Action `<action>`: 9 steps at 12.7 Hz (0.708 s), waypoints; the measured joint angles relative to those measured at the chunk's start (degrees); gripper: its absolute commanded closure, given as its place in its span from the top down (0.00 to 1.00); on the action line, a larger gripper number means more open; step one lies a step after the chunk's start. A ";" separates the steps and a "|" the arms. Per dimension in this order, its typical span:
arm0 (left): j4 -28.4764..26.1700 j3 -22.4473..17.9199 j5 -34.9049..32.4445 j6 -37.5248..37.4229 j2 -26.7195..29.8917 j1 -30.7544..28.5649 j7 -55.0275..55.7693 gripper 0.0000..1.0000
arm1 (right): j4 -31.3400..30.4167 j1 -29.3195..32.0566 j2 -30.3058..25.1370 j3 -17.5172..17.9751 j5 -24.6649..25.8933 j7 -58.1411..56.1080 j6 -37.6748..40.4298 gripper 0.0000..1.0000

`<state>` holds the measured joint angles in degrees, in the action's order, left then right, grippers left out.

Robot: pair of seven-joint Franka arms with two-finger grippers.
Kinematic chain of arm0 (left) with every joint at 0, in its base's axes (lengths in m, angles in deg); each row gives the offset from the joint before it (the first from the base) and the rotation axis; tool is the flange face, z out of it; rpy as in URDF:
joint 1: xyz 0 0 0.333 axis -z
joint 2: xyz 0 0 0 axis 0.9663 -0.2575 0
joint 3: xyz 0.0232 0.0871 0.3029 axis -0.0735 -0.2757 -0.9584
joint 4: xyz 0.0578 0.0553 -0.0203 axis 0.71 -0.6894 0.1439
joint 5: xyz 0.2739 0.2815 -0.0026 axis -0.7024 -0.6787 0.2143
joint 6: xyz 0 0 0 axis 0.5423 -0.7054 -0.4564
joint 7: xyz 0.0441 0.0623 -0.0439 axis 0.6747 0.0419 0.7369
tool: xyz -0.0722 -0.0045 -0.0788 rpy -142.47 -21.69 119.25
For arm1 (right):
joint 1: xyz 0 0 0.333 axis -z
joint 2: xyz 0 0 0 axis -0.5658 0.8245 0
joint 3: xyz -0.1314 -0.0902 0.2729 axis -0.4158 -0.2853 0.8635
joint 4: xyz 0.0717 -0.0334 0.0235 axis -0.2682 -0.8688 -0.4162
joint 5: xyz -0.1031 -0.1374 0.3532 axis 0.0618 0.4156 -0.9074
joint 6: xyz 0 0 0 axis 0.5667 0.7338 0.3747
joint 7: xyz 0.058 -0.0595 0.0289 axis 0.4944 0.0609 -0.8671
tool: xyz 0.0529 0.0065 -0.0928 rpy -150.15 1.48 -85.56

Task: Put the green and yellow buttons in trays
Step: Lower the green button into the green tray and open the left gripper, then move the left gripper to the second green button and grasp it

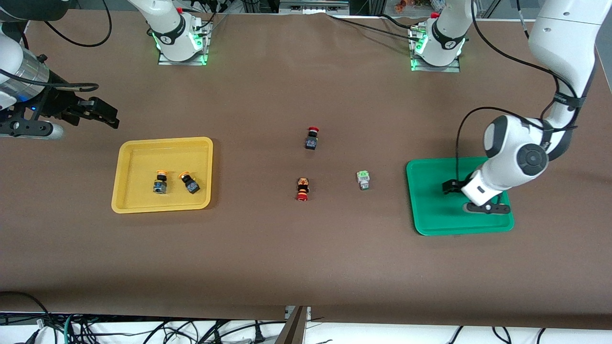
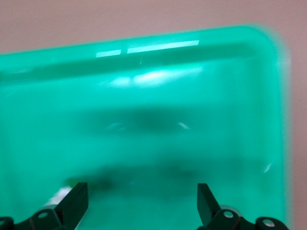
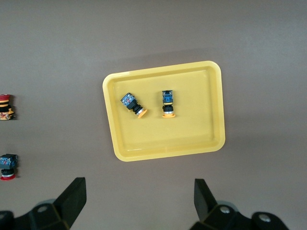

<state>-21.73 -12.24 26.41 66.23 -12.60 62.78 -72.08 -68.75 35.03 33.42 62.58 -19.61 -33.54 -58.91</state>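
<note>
My left gripper [image 2: 141,203] bent low into the green tray [image 1: 432,224], fingers spread wide, my right gripper [image 3: 139,199] waited high over the yellow tray [image 3: 213,143], fingers apart.

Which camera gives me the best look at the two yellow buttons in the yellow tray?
The right wrist view: it looks straight down on the yellow buttons lying apart in the yellow tray. The front view shows them smaller, from across the table. The left wrist view shows only the green tray.

Robotics lab: two white arm bases [image 1: 179,38] bolted to brown-covered table [image 1: 267,258], loose black cables [image 1: 191,332] underneath.
</note>
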 measured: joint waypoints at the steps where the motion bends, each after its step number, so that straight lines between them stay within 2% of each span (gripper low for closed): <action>1: 0.94 0.77 0.02 -0.27 -0.17 2.31 3.77 1.00 | 0.00 0.00 0.04 0.01 0.00 0.00 0.01 0.99; 6: 6.28 1.65 0.02 -0.29 -5.94 14.23 23.06 1.00 | 0.02 0.00 0.06 0.04 0.00 -0.01 0.02 0.99; 9: 10.02 1.71 0.02 -0.29 -9.14 19.00 30.18 1.00 | 0.03 0.00 0.07 0.04 0.00 -0.01 0.02 0.99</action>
<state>-11.71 -10.53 26.44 65.94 -21.74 81.78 -41.90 -68.72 35.03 33.49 62.62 -19.61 -33.56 -58.89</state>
